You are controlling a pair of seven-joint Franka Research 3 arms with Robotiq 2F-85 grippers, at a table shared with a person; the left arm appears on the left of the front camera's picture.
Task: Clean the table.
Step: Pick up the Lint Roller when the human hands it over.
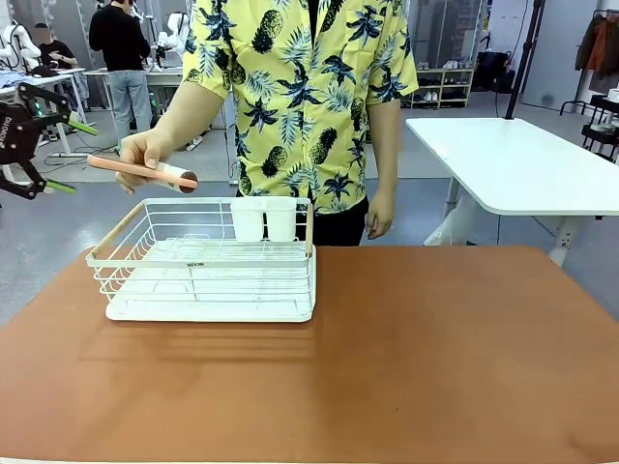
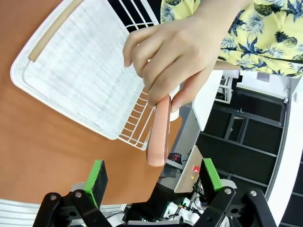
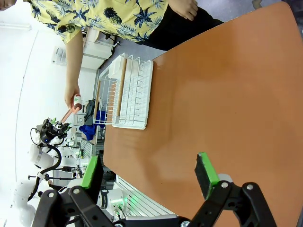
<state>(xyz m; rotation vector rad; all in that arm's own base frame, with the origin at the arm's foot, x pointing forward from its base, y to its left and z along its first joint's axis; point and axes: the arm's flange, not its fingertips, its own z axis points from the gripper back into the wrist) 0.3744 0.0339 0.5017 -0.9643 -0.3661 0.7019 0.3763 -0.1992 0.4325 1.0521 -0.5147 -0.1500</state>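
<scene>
A person's hand (image 1: pixel 145 150) is holding a pink-handled tool (image 1: pixel 126 167) lengthwise toward the left gripper (image 1: pixel 73 157), whose empty fingers are gaping wide, near the terracotta table's (image 1: pixel 435 358) far-left corner.

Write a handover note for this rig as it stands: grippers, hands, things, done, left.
Left gripper: open, empty, raised left of the rack, facing the person's hand.
Right gripper: open, empty, above the table.
That hand holds out a pink-handled tool, handle end aimed at the left gripper's gap, not yet inside. Other hand hangs free.
White wire rack stands on the table's left half, two white cups at its far side.
Done: tool offered.
Left: probably grasp the tool, then clean the table.
</scene>
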